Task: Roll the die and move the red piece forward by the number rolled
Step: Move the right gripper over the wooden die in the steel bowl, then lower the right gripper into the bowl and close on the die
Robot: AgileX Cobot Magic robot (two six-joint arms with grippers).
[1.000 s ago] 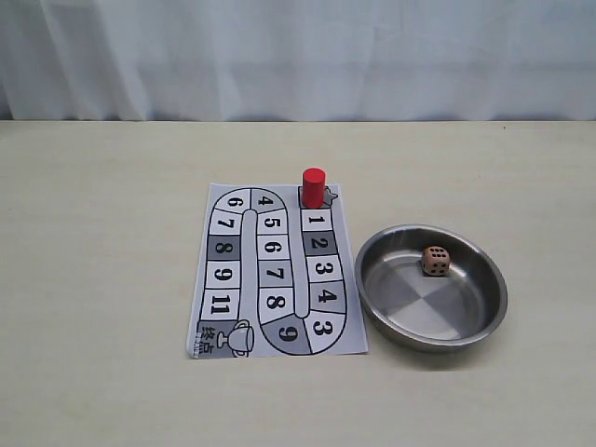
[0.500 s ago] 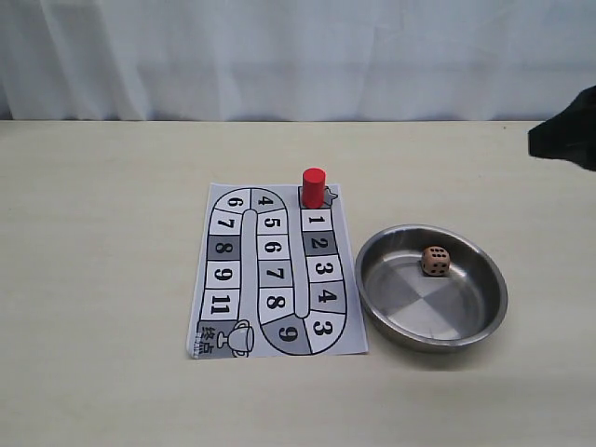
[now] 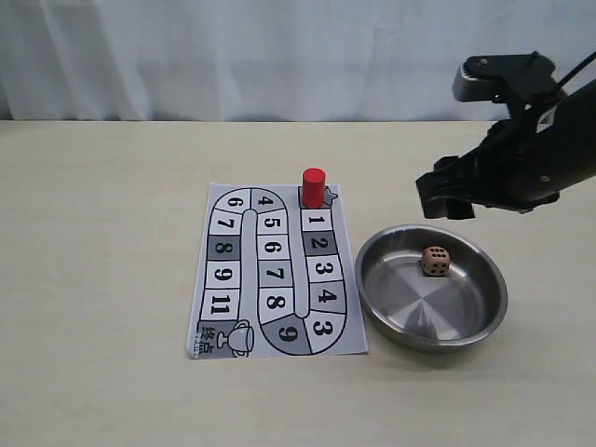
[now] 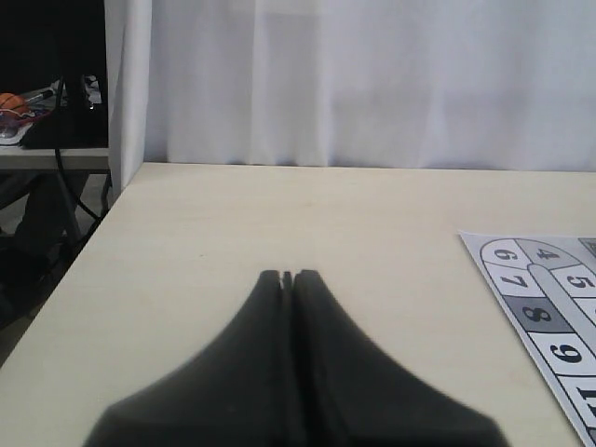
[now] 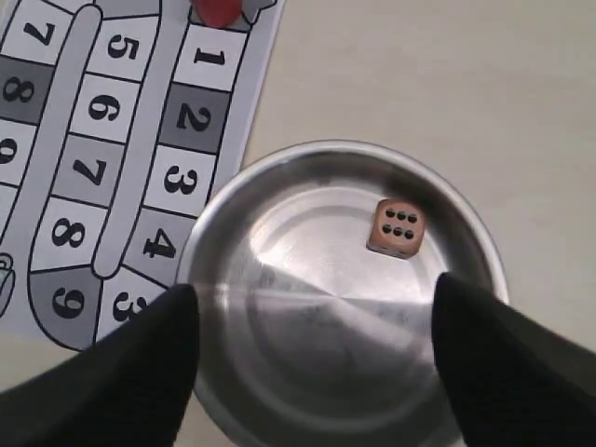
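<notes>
The die lies inside the steel bowl, toward its far side. In the right wrist view the die shows a six-pip face. The red piece stands upright at the start square of the paper game board, just beyond square 1; only its edge shows in the right wrist view. My right gripper hovers above the bowl's far rim, open, nothing between its fingers. My left gripper is shut and empty over bare table, left of the board.
The bowl sits just right of the board, near squares 2 to 4. A white curtain hangs behind the table. The table's left edge and a shelf with clutter show in the left wrist view.
The right arm has swung in from the right edge and now hangs above the bowl. Die, red piece and board have not moved.
</notes>
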